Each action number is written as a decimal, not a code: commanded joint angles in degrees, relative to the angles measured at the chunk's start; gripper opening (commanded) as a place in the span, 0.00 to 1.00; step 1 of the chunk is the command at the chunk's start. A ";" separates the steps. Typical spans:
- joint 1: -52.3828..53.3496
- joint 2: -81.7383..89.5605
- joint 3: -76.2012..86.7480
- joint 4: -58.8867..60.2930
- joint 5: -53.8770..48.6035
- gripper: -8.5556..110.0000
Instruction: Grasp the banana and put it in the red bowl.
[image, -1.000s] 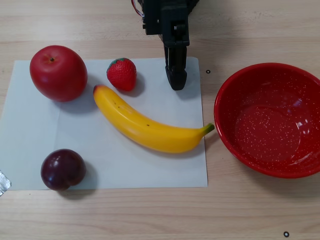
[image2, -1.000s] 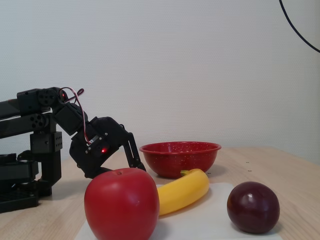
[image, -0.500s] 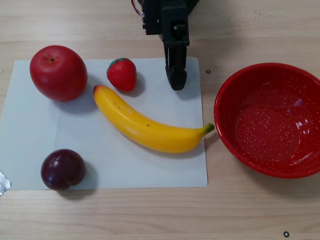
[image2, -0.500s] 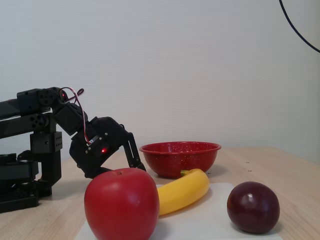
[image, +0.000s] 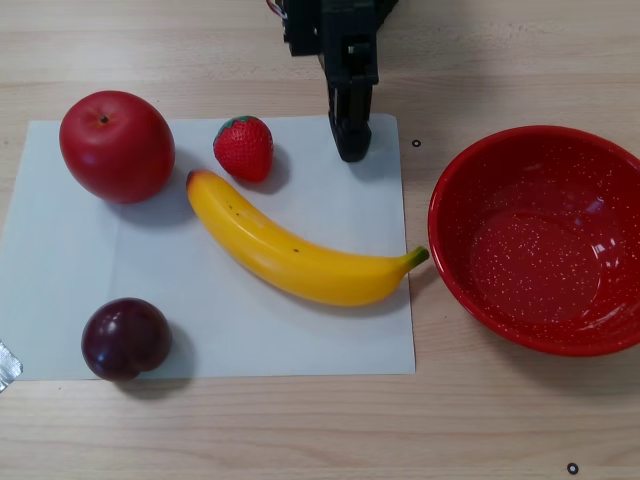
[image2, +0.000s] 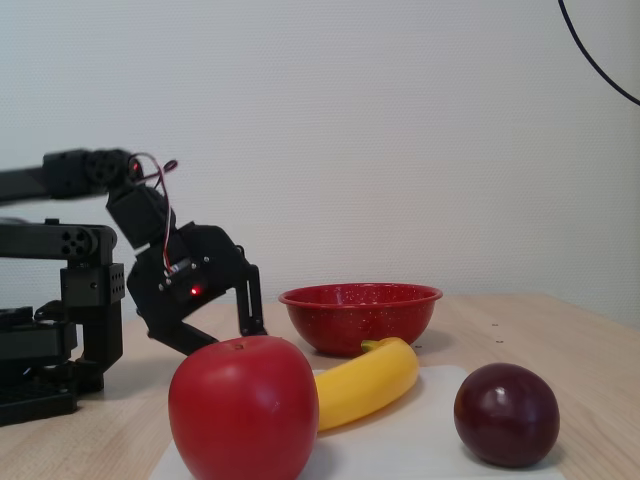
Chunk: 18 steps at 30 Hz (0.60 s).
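The yellow banana (image: 290, 255) lies on a white sheet, with its green stem tip pointing right toward the red bowl and its orange-red end near the strawberry. In the fixed view the banana (image2: 372, 383) is partly hidden behind the apple. The speckled red bowl (image: 540, 240) stands empty on the table right of the sheet, and shows in the fixed view (image2: 360, 312) behind the banana. My black gripper (image: 350, 148) hangs over the sheet's far edge, apart from the banana. In the fixed view the gripper (image2: 232, 340) has its jaws spread and holds nothing.
On the white sheet (image: 330, 340) are a red apple (image: 117, 147) at far left, a strawberry (image: 243, 147) left of the gripper, and a dark plum (image: 125, 338) at near left. In the fixed view the apple (image2: 240, 405) and plum (image2: 506, 413) stand nearest.
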 joint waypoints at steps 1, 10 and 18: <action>0.62 -3.16 -9.40 2.64 -0.09 0.07; -2.11 -18.72 -28.74 11.60 -0.79 0.07; -8.17 -36.21 -46.67 19.95 1.23 0.07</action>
